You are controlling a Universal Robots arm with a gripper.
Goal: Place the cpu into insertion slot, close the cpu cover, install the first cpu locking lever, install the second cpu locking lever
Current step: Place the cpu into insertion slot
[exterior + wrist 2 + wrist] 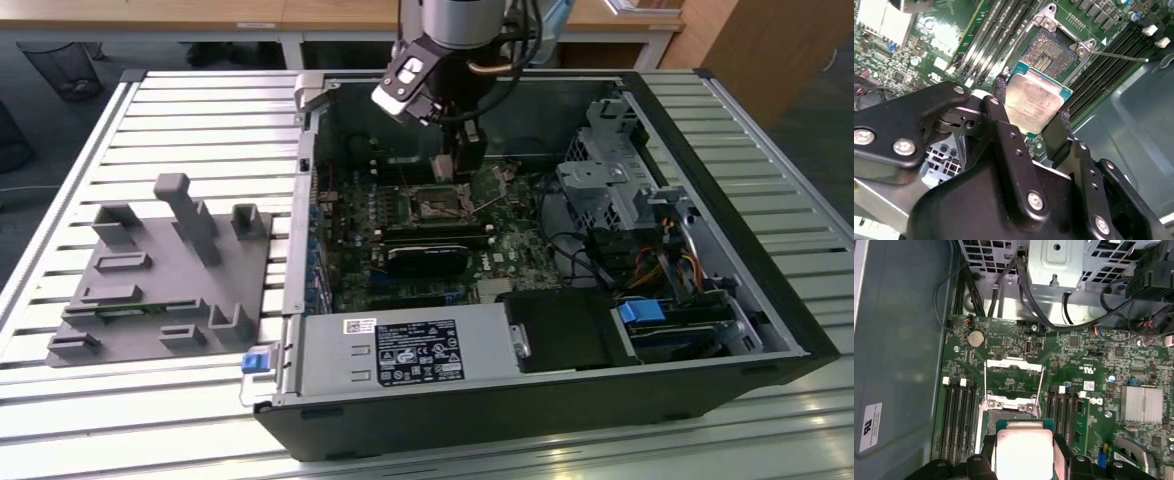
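I see bright, even light on the slatted worktop (200, 110); the case (534, 420) sits shadowed inside, and glare washes the cpu (1034, 102) and green board (949, 30).

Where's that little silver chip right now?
In both wrist views the cpu is pinched between the fingers of the end effector, held just over the green board beside the empty insertion slot.

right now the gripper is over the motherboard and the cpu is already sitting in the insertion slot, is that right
Not quite. The gripper is over the motherboard, but the cpu is clamped between its jaws, not sitting in the insertion slot. The second wrist view shows the slot's dark pin field lying bare.
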